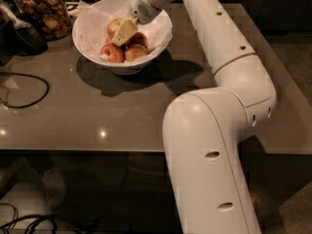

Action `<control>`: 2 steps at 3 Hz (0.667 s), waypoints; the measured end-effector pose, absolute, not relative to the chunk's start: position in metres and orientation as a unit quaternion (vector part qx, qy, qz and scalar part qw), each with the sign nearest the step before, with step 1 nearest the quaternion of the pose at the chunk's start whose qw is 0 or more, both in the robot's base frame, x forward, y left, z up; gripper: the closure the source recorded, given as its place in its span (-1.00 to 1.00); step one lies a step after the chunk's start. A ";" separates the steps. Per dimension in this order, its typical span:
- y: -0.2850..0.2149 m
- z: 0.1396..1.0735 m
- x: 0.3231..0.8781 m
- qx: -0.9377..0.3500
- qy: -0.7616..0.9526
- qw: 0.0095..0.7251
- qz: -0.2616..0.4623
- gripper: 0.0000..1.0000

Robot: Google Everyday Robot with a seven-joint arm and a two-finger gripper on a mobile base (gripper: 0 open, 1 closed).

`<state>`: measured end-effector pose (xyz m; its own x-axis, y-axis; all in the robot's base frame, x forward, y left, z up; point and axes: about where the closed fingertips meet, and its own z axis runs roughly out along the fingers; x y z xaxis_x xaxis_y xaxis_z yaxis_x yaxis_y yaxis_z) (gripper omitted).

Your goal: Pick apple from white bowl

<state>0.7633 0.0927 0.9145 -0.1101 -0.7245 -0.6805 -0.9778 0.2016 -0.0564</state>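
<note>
The white bowl (92, 50) stands at the back left of the table, lined with crinkled white paper. Several apples lie in it. The apple (113, 27), red-orange with pale patches, lies toward the back of the bowl. A smaller dark red apple (111, 53) and a yellowish one (136, 51) lie in front of it. My gripper (124, 32) reaches down into the bowl from the right. Its pale fingertip rests against the right side of the apple and hides part of it.
A glass jar of brown snacks (43, 9) stands left of the bowl, with a dark object (22, 38) beside it. A black cable (27, 90) loops on the grey table (122, 116) at the left. My white arm spans the right side.
</note>
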 end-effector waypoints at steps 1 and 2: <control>0.093 0.915 0.763 -0.596 0.715 0.300 0.211 0.99; 0.092 0.917 0.763 -0.596 0.715 0.300 0.211 1.00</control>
